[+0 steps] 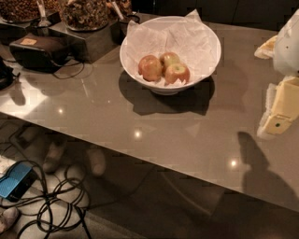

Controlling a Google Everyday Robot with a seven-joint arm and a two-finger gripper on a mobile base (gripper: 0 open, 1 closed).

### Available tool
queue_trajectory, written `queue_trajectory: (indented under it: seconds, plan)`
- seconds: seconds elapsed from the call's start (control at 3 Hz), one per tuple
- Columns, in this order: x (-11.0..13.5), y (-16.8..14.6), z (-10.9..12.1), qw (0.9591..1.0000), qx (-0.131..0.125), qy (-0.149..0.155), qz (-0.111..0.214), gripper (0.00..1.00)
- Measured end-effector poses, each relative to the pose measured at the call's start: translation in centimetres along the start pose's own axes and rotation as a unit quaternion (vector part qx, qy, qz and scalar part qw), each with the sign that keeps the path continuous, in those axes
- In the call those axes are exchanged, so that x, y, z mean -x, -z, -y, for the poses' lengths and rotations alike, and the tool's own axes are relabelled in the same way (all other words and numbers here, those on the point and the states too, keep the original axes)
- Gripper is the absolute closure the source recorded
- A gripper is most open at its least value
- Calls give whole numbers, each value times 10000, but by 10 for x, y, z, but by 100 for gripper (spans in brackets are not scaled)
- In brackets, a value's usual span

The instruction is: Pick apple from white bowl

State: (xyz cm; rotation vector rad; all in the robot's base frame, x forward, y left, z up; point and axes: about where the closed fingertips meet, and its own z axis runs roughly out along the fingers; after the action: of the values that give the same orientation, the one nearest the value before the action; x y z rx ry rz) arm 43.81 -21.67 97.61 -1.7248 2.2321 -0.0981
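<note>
The white bowl (205, 44), lined with crinkled white paper, stands on the grey table toward the back centre. Three apples lie in it. The small, paler yellow-green apple (170, 59) sits at the back, touching the other two. A bigger reddish-orange apple (150, 68) is to its left, and a red apple with a green stem dimple (177, 73) is in front of it. My gripper (278, 122), cream-yellow under a white arm housing, hangs at the frame's right edge. It is well to the right of the bowl, above the table, and holds nothing that I can see.
A black device (39, 51) with a cord sits at the back left, beside dishes of snacks (84, 14) on a dark stand. The table's front edge runs diagonally from left down to the right. Cables (56, 205) and a blue object (16, 179) lie on the floor below.
</note>
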Motion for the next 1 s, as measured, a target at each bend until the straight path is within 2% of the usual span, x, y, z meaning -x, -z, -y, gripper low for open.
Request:
queue_trajectory:
  seconds: [0.67, 1.0]
  plan:
    - [7, 1, 3, 10000, 17, 0, 14, 0]
    - [24, -1, 14, 9997, 243, -22, 97, 0]
